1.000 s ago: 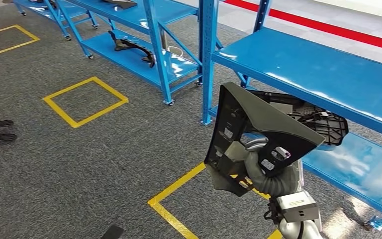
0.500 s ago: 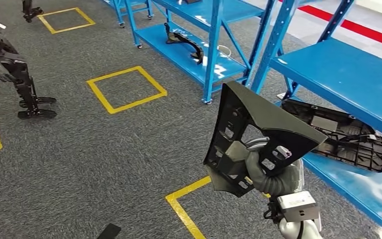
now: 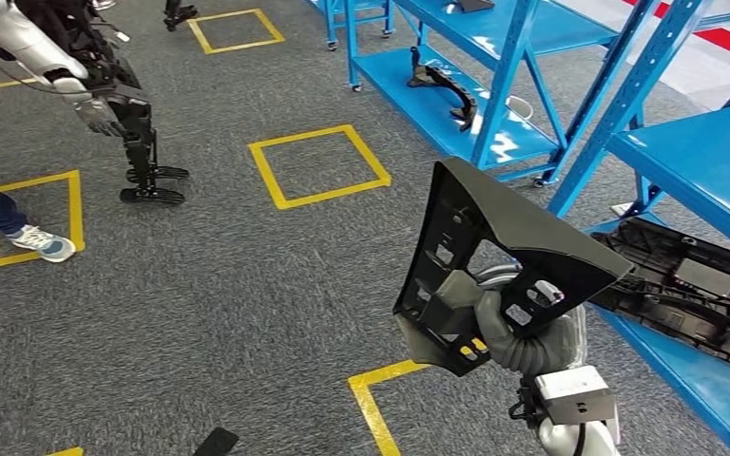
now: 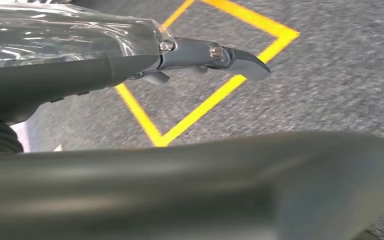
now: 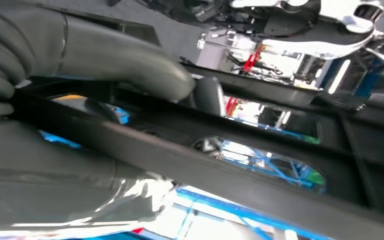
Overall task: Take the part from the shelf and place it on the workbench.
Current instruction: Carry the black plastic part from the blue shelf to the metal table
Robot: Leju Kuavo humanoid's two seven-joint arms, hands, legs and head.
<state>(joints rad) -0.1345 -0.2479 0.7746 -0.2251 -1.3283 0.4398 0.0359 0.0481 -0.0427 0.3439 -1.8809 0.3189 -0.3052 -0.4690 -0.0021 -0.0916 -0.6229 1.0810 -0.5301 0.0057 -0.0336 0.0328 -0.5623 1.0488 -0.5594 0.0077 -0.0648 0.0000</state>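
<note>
My right hand (image 3: 506, 334) grips a dark grey triangular plastic part (image 3: 499, 233) with ribbed cut-outs and holds it upright over the carpet, left of the blue shelf (image 3: 694, 157). In the right wrist view the thumb (image 5: 130, 60) and fingers wrap one black bar of the part (image 5: 260, 172). My left hand (image 4: 180, 190) hangs over the carpet; its thick thumb and a dark finger (image 4: 220, 54) are spread apart with nothing between them.
A flat black part (image 3: 694, 294) lies on the lower blue shelf at right. A curved black part (image 3: 442, 85) lies on a farther shelf. Another robot (image 3: 105, 85) and a person's shoes (image 3: 19, 242) are at far left. Yellow squares (image 3: 318, 166) mark the grey carpet.
The camera has turned left: shelves slid toward the right edge, and another robot and a person's shoes came into view. The part stays in my right hand as before.
</note>
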